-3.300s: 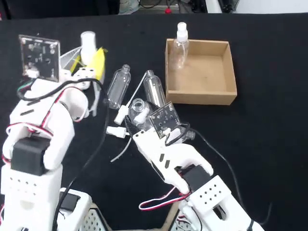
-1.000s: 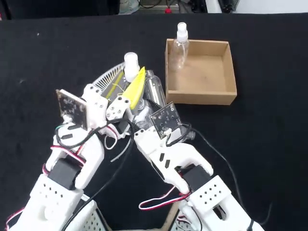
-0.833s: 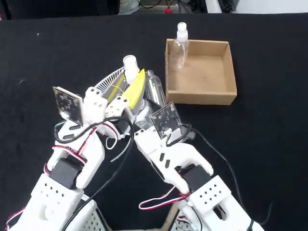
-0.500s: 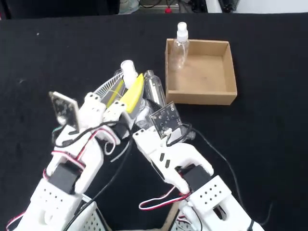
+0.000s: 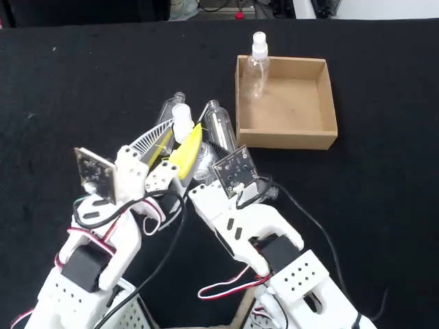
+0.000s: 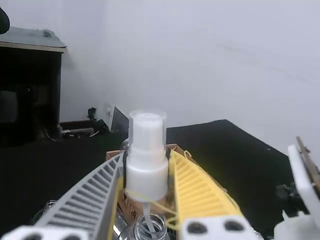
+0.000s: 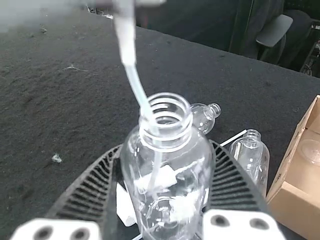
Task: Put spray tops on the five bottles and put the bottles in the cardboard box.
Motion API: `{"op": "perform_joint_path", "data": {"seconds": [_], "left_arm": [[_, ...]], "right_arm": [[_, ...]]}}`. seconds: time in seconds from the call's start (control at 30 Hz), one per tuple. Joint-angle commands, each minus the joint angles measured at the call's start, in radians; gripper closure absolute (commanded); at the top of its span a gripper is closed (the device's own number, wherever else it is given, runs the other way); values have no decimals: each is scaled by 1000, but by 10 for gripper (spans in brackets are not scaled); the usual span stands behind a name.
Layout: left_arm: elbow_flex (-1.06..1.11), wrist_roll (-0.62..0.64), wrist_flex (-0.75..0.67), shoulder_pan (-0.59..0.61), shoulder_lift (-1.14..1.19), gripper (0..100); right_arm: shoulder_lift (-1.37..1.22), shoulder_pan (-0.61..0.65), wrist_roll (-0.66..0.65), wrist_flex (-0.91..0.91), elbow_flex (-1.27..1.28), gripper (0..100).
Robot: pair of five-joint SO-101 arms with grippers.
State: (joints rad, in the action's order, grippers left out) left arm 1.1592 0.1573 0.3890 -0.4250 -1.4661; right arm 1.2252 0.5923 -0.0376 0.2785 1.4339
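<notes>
My left gripper [image 5: 180, 133] is shut on a white spray top [image 5: 182, 118], held between its grey and yellow fingers [image 6: 195, 185]. In the left wrist view the spray top [image 6: 146, 160] hangs just above an open bottle mouth [image 6: 148, 229]. My right gripper [image 7: 165, 150] is shut on that clear bottle [image 7: 165, 170], holding it upright. The spray top's thin tube [image 7: 137, 90] runs down into the bottle's neck. In the high view the held bottle [image 5: 201, 159] sits between the two arms. A capped bottle [image 5: 257, 65] stands in the back left corner of the cardboard box [image 5: 285, 140].
Two uncapped bottles lie on the black table beyond the grippers, one [image 5: 171, 106] at the left and one [image 5: 221, 127] close to the box's left wall. The right wrist view shows these loose bottles [image 7: 206, 112] [image 7: 250, 152] and the box's corner [image 7: 300, 185].
The left arm swung in from the left with the spray top and brought it down over the bottle that the right gripper holds. The right arm has kept still.
</notes>
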Motion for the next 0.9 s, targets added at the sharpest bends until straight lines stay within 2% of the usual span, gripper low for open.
{"op": "perform_joint_path", "data": {"seconds": [0.0, 0.23, 0.43, 0.5, 0.73, 0.87], "left_arm": [[-41, -26, 2, -18, 41, 934], [-119, -31, -48, -19, 195, 921], [-214, -23, 121, -18, 218, 677], [-248, -23, 163, -8, 216, 632], [-398, -21, 284, 2, 216, 630], [-463, -25, 388, 156, 216, 630]], "right_arm": [[27, -21, -2, -34, -5, 836], [27, -21, -2, -29, -5, 836], [27, -21, -2, -29, -5, 836], [27, -21, -2, -29, -5, 836], [27, -21, -2, -28, -5, 836], [27, -21, -2, -28, 8, 836]]}}
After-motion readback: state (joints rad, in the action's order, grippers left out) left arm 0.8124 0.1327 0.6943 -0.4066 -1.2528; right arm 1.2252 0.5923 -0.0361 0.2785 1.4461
